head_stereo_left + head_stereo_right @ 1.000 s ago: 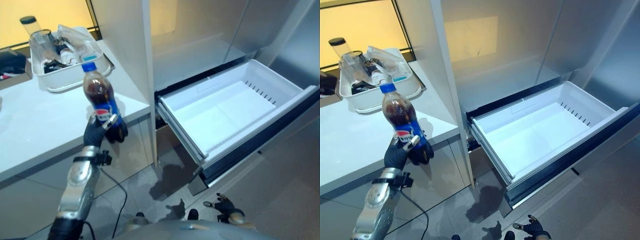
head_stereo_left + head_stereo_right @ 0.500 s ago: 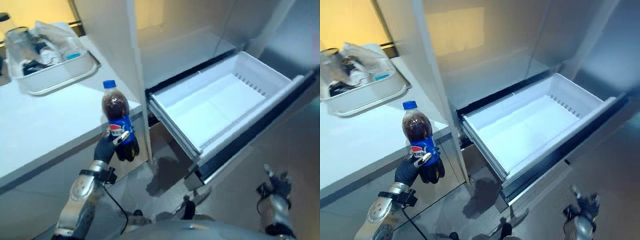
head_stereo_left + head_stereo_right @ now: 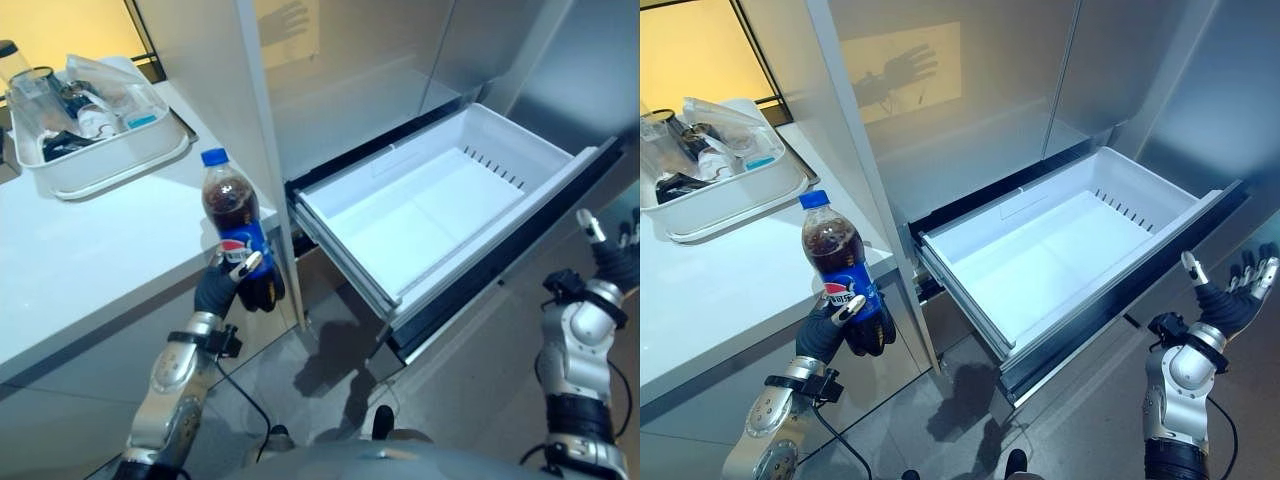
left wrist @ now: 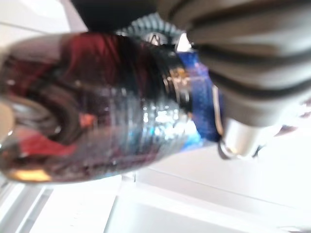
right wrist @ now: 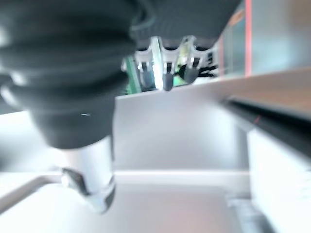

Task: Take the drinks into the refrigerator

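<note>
Your left hand [image 3: 845, 325] grips the cola bottle [image 3: 837, 262] beside the counter [image 3: 70, 250]; the freezer drawer [image 3: 1040, 265] (open, empty) awaits; right hand [image 3: 1230, 295] splayed.

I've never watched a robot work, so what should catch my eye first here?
The cola bottle stands out, held upright in the left hand just in front of the white counter's edge. To its right the refrigerator's white drawer is pulled wide open and empty, while the right hand hovers, fingers spread, in front of the drawer's right front end.
</note>
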Motion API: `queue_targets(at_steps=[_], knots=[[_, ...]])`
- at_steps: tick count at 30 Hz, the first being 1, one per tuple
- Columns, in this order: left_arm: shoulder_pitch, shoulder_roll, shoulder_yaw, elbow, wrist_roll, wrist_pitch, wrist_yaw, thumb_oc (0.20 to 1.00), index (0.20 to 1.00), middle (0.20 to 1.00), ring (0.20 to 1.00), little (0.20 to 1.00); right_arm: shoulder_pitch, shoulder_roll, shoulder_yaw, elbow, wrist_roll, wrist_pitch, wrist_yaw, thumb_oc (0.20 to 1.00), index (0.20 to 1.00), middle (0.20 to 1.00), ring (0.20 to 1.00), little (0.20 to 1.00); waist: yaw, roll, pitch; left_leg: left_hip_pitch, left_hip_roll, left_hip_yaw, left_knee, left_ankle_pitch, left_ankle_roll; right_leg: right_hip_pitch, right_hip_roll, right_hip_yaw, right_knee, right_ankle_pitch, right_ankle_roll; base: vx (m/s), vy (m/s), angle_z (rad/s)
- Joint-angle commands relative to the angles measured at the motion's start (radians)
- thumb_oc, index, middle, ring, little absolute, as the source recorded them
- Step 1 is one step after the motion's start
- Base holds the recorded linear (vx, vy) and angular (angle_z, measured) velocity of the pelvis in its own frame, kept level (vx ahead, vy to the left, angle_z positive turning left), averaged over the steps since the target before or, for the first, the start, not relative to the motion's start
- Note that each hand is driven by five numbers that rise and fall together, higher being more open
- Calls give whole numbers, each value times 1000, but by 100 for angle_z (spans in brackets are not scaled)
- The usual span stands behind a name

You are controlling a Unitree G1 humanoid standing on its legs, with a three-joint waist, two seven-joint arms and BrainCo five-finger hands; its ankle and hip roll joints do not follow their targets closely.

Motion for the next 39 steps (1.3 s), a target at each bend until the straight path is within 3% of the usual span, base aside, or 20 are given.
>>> queue_targets(at_steps=[1,8,10,12,13,15,16,19,21,22,23,28,32,39], knots=[[-110,-10,65,-157,8,-115,-25,200,200,200,200,200,-79,-44,-66,-110,-112,-57,16,1000,1000,1000,1000,1000,24,-13,-47,-6,-85,-30,2,-91,99,4,18,-21,99,-63,23,-8,4,-4],[-106,7,93,-162,-7,-138,-78,200,200,200,200,200,-68,-139,14,-337,-116,-63,223,1000,1000,1000,1000,1000,29,-25,-45,-7,-85,-26,2,-87,98,-1,21,-18,97,-57,23,-9,-1,-2],[-104,29,102,-156,-7,-145,-105,200,200,200,200,200,-64,-201,65,-366,-56,-56,334,1000,1000,1000,1000,1000,36,-31,-46,-12,-84,-27,2,-84,95,-4,21,-22,94,-53,23,0,0,0],[-102,32,102,-155,-11,-148,-114,200,200,200,200,200,-64,-212,79,-364,-36,-55,354,1000,1000,1000,1000,1000,36,-31,-47,-13,-84,-27,2,-83,95,-4,20,-23,93,-53,23,0,0,0],[-108,60,97,-159,-20,-151,-138,200,200,200,200,200,-75,-262,130,-341,11,-38,419,1000,1000,1000,1000,1000,46,-37,-49,-15,-84,-28,2,-80,93,-3,20,-26,92,-51,24,0,0,0],[-108,59,98,-158,-21,-151,-139,200,200,200,200,200,-79,-265,131,-336,15,-39,422,1000,1000,1000,1000,1000,45,-36,-49,-16,-84,-28,2,-80,93,-3,20,-26,92,-51,24,0,0,0],[-128,88,66,-168,-38,-157,-161,200,200,200,200,200,-106,-322,234,-241,78,-10,478,1000,1000,1000,1000,1000,60,-44,-52,-16,-83,-29,2,-76,89,-2,17,-33,90,-47,24,0,0,0],[-149,112,35,-188,-37,-162,-176,200,200,200,200,200,-131,-365,321,-156,122,15,541,1000,1000,1000,1000,1000,67,-48,-52,-18,-83,-31,2,-73,87,0,15,-38,89,-45,24,0,0,0],[-185,144,-32,-206,-42,-165,-201,200,200,200,200,200,-180,-422,476,-54,220,60,652,1000,1000,1000,1000,1000,81,-53,-54,-20,-83,-32,2,-68,83,2,14,-47,89,-43,25,-16,-11,1],[-186,143,-31,-206,-42,-165,-201,200,200,200,200,200,-183,-424,478,-51,222,59,654,1000,1000,1000,1000,1000,80,-52,-54,-20,-83,-32,2,-69,83,2,14,-47,89,-43,25,-27,-19,4],[-222,162,-87,-219,-42,-171,-222,200,200,200,200,200,-228,-410,586,41,315,85,717,1000,1000,1000,1000,1000,91,-54,-55,-21,-82,-34,2,-66,81,5,12,-52,88,-42,25,-10,-8,7],[-265,184,-154,-212,-28,-185,-235,200,200,200,200,200,-342,-389,760,156,380,120,810,1000,1000,1000,1000,1000,103,-51,-54,-19,-81,-39,2,-65,78,10,10,-57,88,-44,25,-6,-3,3],[-289,170,-220,-114,63,-201,-212,200,200,200,200,200,-427,-278,890,269,446,171,883,1000,1000,1000,1000,1000,119,-45,-53,-18,-80,-42,2,-63,77,13,8,-64,89,-46,24,0,0,0],[-306,169,-268,-27,159,-219,-197,200,200,200,200,200,-488,-198,958,255,547,196,939,1000,1000,1000,1000,1000,128,-39,-54,-14,-79,-42,2,-64,75,17,9,-69,90,-50,24,11,-4,6]])
